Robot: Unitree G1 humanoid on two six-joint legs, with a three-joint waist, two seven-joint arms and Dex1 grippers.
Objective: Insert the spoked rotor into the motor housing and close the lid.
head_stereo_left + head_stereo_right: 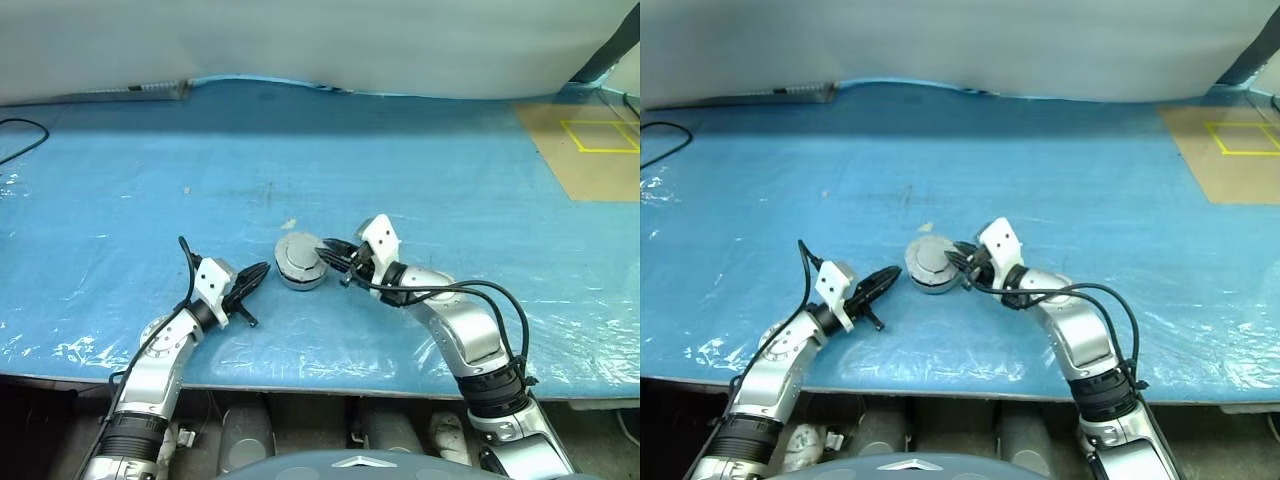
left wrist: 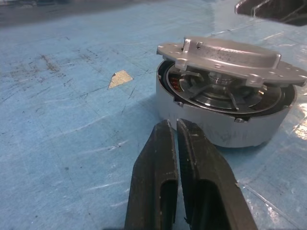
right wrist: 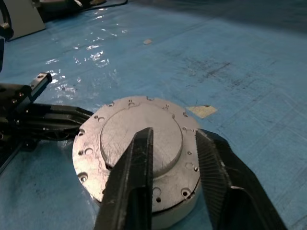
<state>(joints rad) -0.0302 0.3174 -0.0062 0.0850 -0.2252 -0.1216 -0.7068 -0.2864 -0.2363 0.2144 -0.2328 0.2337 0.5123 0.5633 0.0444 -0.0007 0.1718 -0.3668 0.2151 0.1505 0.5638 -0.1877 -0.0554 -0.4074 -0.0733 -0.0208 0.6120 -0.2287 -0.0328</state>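
Left wrist view: spoked rotor (image 2: 225,93) inside motor housing (image 2: 211,127)

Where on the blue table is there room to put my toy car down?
Lots of room on the blue sheet between the motor housing and the white wall at the back. Also free off to the left, towards the black cable. It's crowded around the housing, between the left gripper and right gripper.

blue plastic sheet (image 1: 420,190) covers the whole table, kinda scuffed. small tan scrap (image 2: 120,78) just past the grippers, brown board with yellow tape (image 1: 590,150) far off right, black cable (image 1: 25,135) far left.
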